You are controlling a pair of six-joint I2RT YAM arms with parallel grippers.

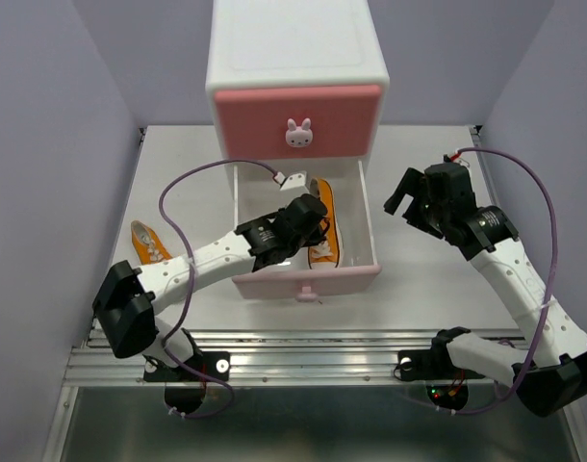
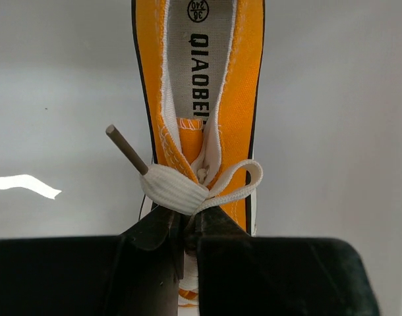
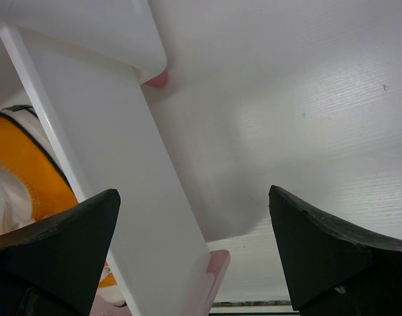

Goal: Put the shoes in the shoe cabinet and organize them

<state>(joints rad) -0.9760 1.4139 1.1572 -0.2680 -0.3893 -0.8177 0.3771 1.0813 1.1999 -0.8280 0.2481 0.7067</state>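
Grey surface [image 1: 423, 289] bears the cabinet [image 1: 295, 58], its lower drawer [image 1: 303, 281] pulled out. Inside the drawer, the left pincer [image 2: 190, 227] pinches an orange shoe [image 2: 198, 79] by its lace [image 2: 174, 187]. The right pincer [image 3: 194, 192] hangs spread right of the cabinet. A second orange shoe [image 1: 147, 241] lies to the cabinet's left.

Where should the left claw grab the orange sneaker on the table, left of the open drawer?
From straight above, pinching the orange sneaker across its open collar: it seems sole down, opening up, with the toe end hidden under the left arm.
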